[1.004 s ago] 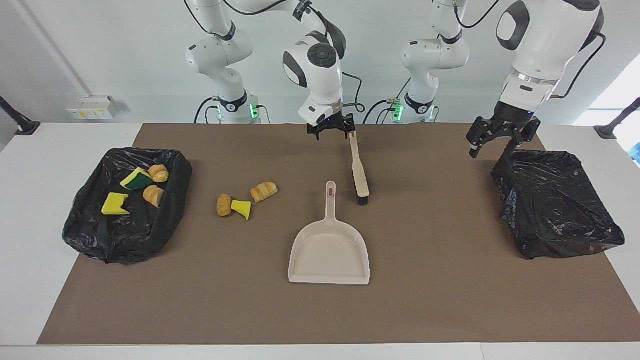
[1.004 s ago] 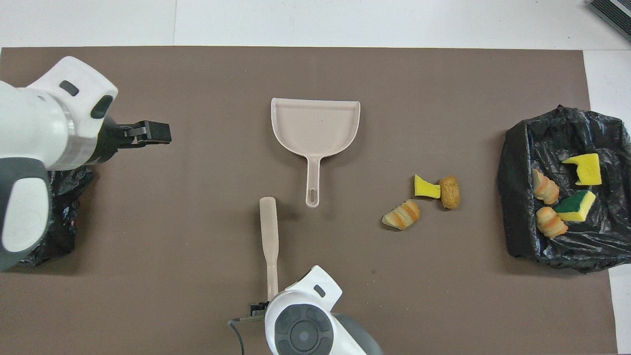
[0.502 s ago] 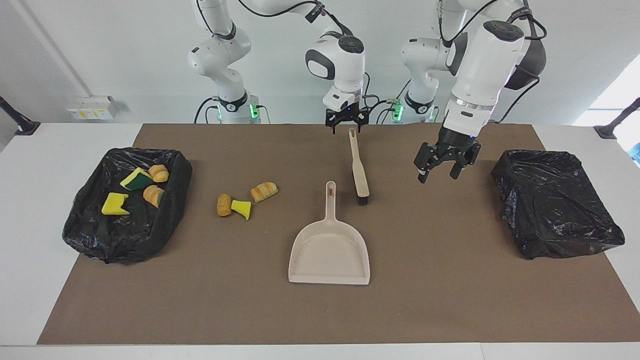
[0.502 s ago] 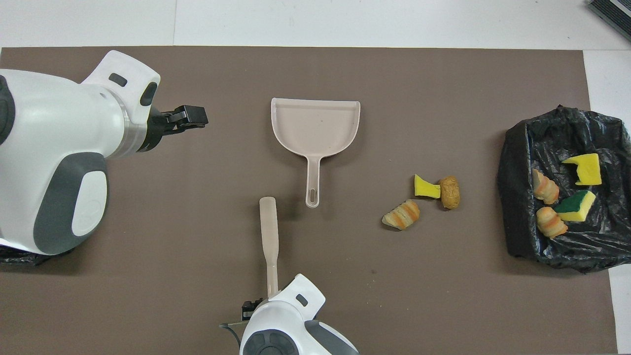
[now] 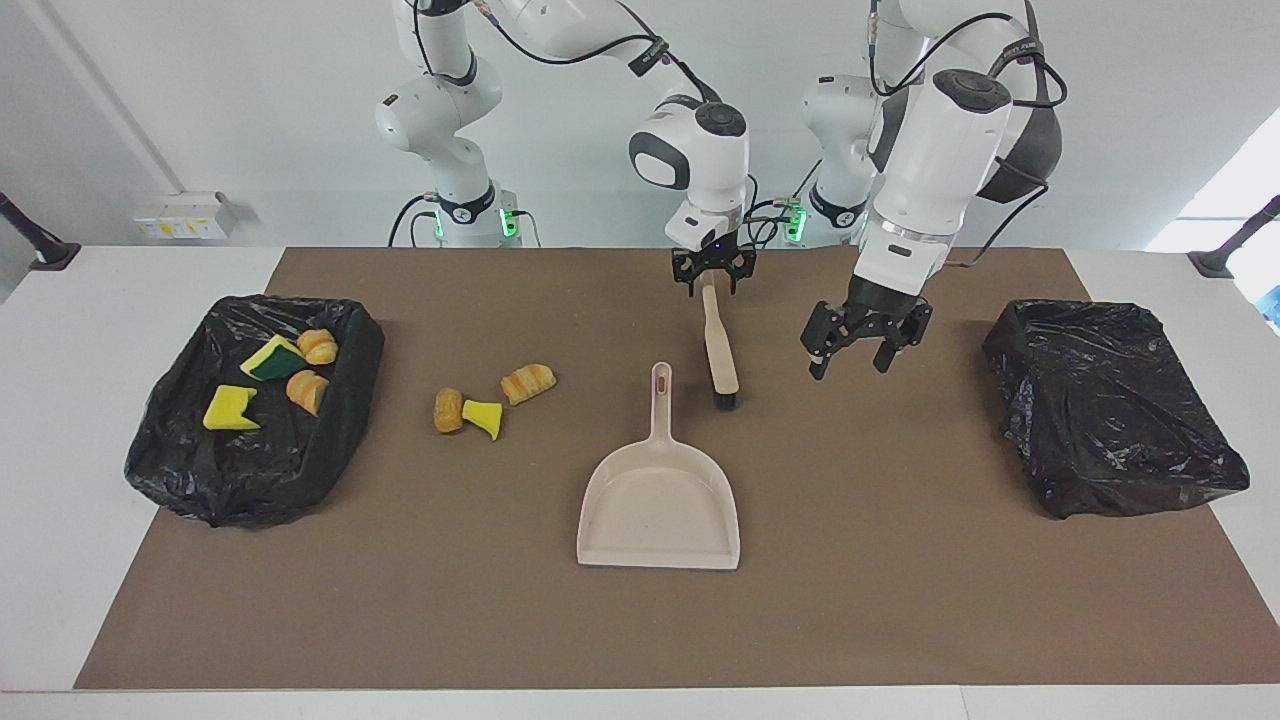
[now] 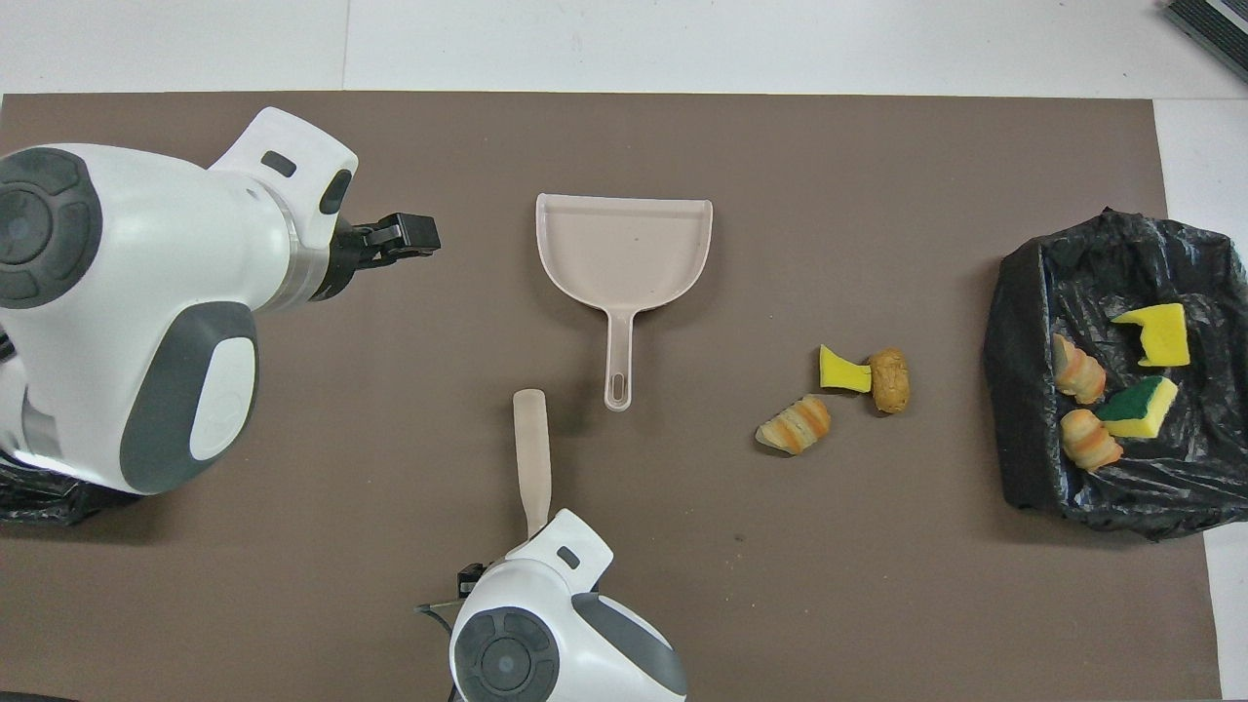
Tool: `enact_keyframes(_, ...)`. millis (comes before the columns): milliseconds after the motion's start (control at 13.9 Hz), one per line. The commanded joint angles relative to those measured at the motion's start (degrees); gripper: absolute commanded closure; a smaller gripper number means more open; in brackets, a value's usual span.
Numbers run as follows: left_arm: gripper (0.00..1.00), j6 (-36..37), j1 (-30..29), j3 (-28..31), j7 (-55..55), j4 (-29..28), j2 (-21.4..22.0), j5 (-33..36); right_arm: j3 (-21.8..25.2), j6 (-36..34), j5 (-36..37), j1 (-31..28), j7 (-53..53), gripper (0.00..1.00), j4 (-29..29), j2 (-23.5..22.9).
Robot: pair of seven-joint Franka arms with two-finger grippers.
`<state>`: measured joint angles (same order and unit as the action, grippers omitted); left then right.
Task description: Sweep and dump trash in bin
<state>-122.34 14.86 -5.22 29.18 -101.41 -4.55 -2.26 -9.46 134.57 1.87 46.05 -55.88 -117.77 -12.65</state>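
In the facing view, the black-lined bin [image 5: 170,440] at the left of the frame is holding 4 pieces of trash [image 5: 229,408]. 3 loose pieces [image 5: 482,416] are lying on the brown mat [image 5: 900,600], left of centre. They are well apart from both claws.

The dustpan [image 5: 658,510] is sitting at centre with its mouth facing the bottom of the frame, not the loose pieces. Unless it is turned, a sweep is likely to push them past it.

The brush [image 5: 718,345] is lying just right of the dustpan handle. The right claw [image 5: 712,280] is sitting at the very tip of the brush handle, at upper centre. It is closing but not clamping yet. A grip that far out is risking the brush swivelling.

The left claw [image 5: 848,366] is hanging open and empty right of the brush, over bare mat. A second black bag [image 5: 1110,410] is lying at the right.
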Motion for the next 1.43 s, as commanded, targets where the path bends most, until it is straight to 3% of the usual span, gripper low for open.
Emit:
enact_keyframes(0, 0.0, -0.8, 0.96, 0.74, 0.61, -0.28, 0.07, 0.24, -0.2, 0.87, 1.99, -0.7, -1.95, 0.48, 1.58, -1.24)
enact_keyframes(72, 0.0, -0.79, 0.96, 0.74, 0.53, -0.37, 0.07, 0.24, -0.2, 0.87, 2.08, -0.7, -1.87, 0.6, 1.67, -1.24)
enact_keyframes(143, 0.0, -0.79, 0.96, 0.74, 0.52, -0.37, 0.07, 0.24, -0.12, 0.7, 2.08, -0.87, -1.34, 0.84, 1.67, -1.24)
enact_keyframes(215, 0.0, -0.79, 0.96, 0.74, 0.52, -0.37, 0.07, 0.24, -0.2, 0.61, 2.08, -1.14, -1.34, 1.0, 1.58, -1.41)
enact_keyframes(502, 0.0, -0.79, 0.96, 0.74, 0.52, -0.37, 0.07, 0.24, -0.38, -2.72, 1.64, -2.19, -1.51, 1.0, 1.41, -0.1)
enact_keyframes(717, 0.0, -0.88, 1.4, 0.83, 0.52, -0.28, 0.07, 0.24, -0.29, -9.21, 0.33, -2.72, -3.18, 1.0, -0.43, 4.28)
enact_keyframes(1004, 0.0, -1.32, 2.1, 0.83, 0.61, -0.02, -0.81, 0.33, -0.38, -14.48, -1.08, -5.79, -2.75, 1.0, -7.28, 11.93)
enact_keyframes(1363, 0.0, -1.41, 2.45, 0.74, 0.79, 0.42, -2.21, 0.41, -0.29, -24.16, -1.17, -11.24, 5.5, 1.0, -9.4, 17.48)
